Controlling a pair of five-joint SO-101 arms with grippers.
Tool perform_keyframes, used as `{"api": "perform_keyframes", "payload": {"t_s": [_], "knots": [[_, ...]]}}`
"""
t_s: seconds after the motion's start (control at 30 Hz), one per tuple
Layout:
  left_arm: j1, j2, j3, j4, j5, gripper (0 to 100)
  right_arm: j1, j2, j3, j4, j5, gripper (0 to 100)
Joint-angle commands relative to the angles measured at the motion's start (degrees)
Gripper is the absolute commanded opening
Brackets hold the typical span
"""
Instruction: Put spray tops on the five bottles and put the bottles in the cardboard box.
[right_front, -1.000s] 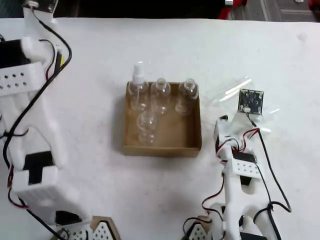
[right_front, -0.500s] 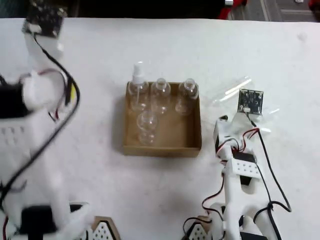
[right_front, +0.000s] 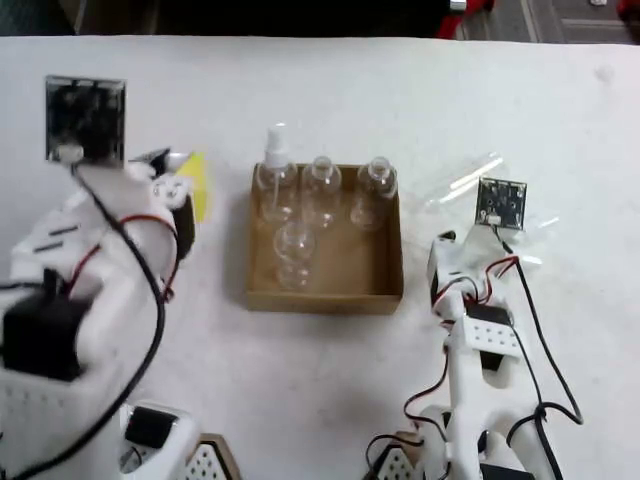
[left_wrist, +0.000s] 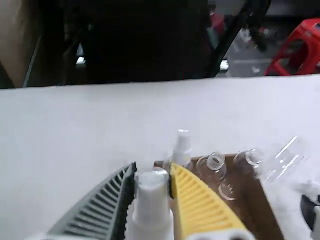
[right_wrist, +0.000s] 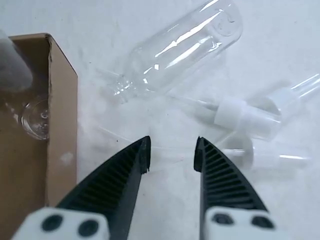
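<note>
Gripping spray top (left_wrist: 149, 200) in left gripper (left_wrist: 152, 172), hovering at nine o'clock of cardboard box (right_front: 325, 298); holding right gripper (right_wrist: 171, 150) agape near loose bottle (right_wrist: 180, 45) lying at box's three o'clock; risking toppling uncapped bottles (right_front: 322, 188) if descending tilted

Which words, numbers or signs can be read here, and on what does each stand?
None can be read. The cardboard box shows plain walls, the bottles are clear with no label, and any print on the circuit board is too small to tell.
</note>
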Motion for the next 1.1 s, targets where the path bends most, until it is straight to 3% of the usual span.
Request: {"api": "perform_keyframes", "payload": {"t_s": [0.0, 0.2, 0.5, 0.93, 1.07], "knots": [[7.2, -5.7, -0.1, -6.9, 4.1, 2, -0.3, 0.0, -2.5, -1.4, 0.7, 12.7], [11.0, -6.5, 4.0, -23.4, 5.4, 2, -0.2, 0.0, -2.5, -1.4, 0.7, 12.7], [11.4, -7.6, 26.0, -49.9, 5.2, 2, 0.2, 0.1, -2.5, -1.5, 0.7, 12.7], [15.7, -20.3, 41.6, -69.1, 4.9, 2, 5.3, -0.4, -3.3, -1.5, 0.1, 12.7], [15.6, -20.4, 50.2, -79.5, 4.8, 2, 5.4, 0.1, -3.5, -1.5, 0.1, 12.7]]}}
